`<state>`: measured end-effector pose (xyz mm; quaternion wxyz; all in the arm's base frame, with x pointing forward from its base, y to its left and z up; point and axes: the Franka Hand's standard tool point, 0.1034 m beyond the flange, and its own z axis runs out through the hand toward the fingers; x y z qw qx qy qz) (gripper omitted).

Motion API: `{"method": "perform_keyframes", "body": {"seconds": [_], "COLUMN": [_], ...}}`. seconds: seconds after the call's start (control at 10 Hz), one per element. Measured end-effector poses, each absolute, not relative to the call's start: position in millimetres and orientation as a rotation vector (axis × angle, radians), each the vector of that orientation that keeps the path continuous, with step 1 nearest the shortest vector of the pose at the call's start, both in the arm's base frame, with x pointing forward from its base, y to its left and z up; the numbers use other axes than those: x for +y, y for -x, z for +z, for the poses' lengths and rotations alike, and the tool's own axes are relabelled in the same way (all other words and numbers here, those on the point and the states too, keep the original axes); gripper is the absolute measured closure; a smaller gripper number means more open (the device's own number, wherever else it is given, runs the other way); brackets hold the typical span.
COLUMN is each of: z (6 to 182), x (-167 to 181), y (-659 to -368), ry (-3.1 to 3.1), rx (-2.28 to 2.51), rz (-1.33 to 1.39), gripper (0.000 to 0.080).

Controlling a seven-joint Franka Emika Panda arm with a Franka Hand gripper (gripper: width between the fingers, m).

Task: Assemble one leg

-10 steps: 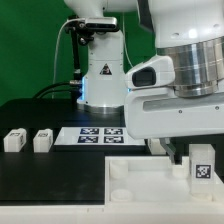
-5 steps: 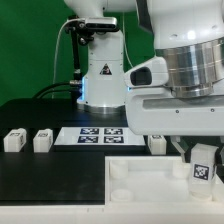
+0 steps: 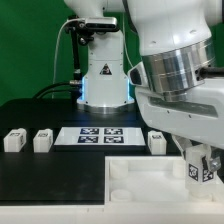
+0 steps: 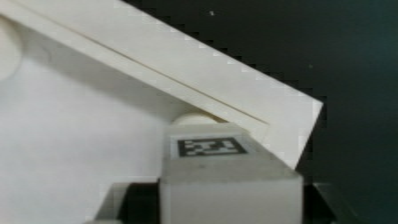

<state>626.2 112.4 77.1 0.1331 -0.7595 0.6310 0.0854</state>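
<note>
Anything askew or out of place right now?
Only the leg in the gripper: it looks turned about its long axis, though about upright, over the white tray-like part. The three loose legs lie on their sides; nothing looks spilled or damaged.

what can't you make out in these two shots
- Exterior view: whether the held leg sits in a socket, though its lower end is in view.
- Exterior view: the tags on the three loose legs, which are too small to read.
- Wrist view: the fingers, which are blurred and cut off by the picture's edge.
</note>
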Motion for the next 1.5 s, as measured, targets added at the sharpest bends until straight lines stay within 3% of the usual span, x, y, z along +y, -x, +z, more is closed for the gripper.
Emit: {"method": "perform_keyframes", "body": {"seconds": [0.4,0.5,0.6,0.7,0.8,1.1,1.5], "z": [76.9,76.9,77.1,77.4,76.8,76.0,80.7], "x": [117.5,118.1,119.6,120.8,122.3,120.8,113.5], "y": [-625.0,-624.7,-623.2,-622.2,-620.9,-621.1,-633.1], "ry": [2.103,2.120,2.245,2.394,2.549,2.719,2.981], "rx": [1.950,1.931,1.782,1.601,1.396,1.005,0.085], "rz": [0.279,0.276,0.263,0.233,0.188,0.127,-0.041], "gripper": [0.0499,0.0429,0.0429,0.0240,0.0169,0.0155,0.0151]}}
